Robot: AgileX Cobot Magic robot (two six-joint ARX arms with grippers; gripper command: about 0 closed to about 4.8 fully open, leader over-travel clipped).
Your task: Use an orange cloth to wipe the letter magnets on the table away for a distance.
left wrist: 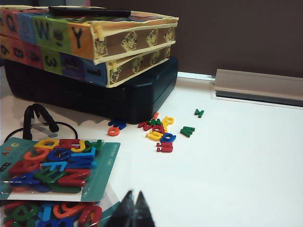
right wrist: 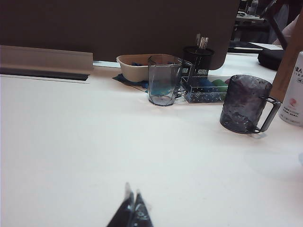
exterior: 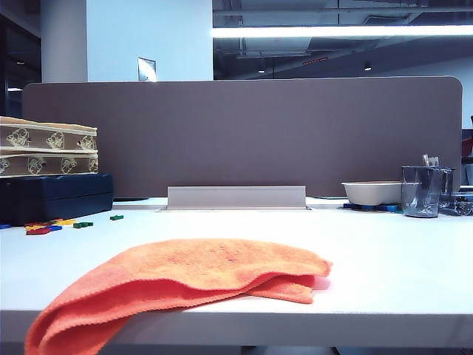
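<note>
Bright orange terry cloth [exterior: 185,285], loosely folded, lies at the front edge of the wide white surface [exterior: 399,259]; one end hangs over that edge toward the front left corner. Nothing touches it.

Small flat plastic letter magnets [left wrist: 161,130] in green, yellow, blue and red are scattered near the back left of the surface, just beside a black case [left wrist: 94,92] carrying two stacked zip-up fabric boxes [left wrist: 90,40] printed with letters. Magnets are well apart from the cloth. A packet of more coloured letters [left wrist: 57,165] lies near the left gripper.

Left gripper [left wrist: 132,210]: jaws closed, tips together, empty, well above the surface's left side, facing the magnets.

Right gripper [right wrist: 132,210]: jaws closed, tips together, empty, over the bare right side of the surface. Ahead of it: clear glass cup [right wrist: 163,80], dark smoky mug [right wrist: 246,104], white bowl [right wrist: 135,66], all near the brown partition panel [exterior: 244,133] along the back edge.
</note>
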